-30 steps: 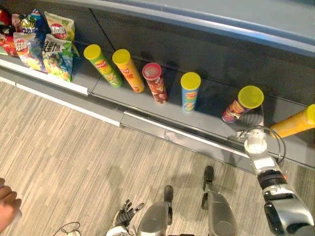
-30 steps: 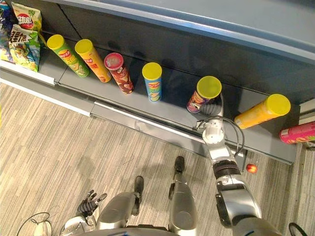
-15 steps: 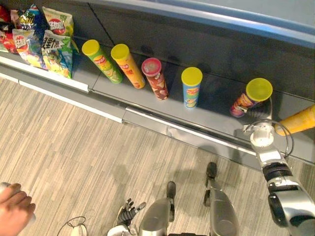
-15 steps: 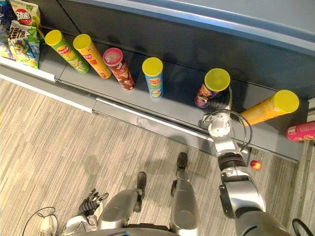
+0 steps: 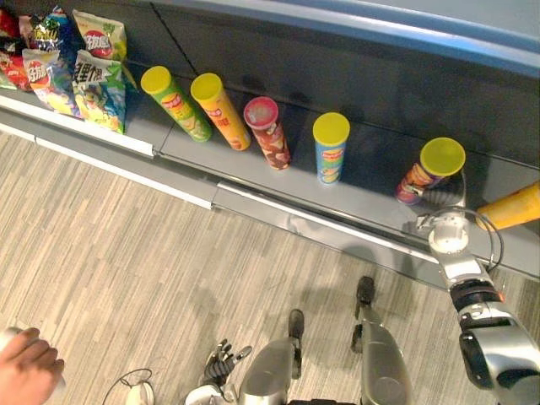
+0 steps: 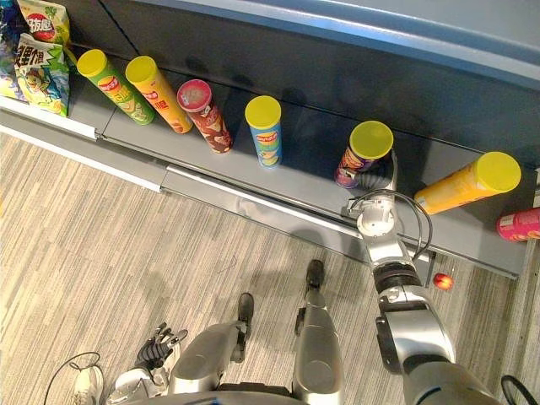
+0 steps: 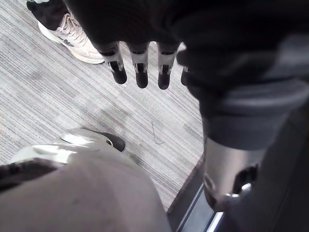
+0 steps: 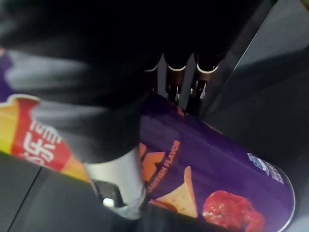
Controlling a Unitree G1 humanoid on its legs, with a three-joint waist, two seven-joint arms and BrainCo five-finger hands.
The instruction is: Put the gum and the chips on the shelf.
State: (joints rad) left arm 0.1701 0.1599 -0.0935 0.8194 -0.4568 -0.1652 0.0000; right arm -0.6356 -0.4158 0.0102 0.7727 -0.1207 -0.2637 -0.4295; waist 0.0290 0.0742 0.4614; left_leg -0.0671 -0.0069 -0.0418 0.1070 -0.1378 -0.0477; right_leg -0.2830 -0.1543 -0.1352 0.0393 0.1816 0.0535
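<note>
Right hand (image 6: 376,180) on the purple chips can (image 6: 360,153) at the shelf (image 6: 295,181).
We see the can standing on the shelf board between a blue can (image 6: 265,131) and an orange can (image 6: 467,183). In the right wrist view we read the fingers (image 8: 174,79) on one side and the thumb on the other, clamped round it. Left hand (image 5: 221,361) hangs low over the floor (image 5: 126,270), fingers loose and apart.

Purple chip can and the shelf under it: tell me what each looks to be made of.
Purple chip can: likely a printed cardboard tube with a glossy skin, judging by the sheen over its graphics. Its yellow lid looks like smooth plastic. Shelf: seems to be painted metal, matte dark grey, flat and even with no grain.
</note>
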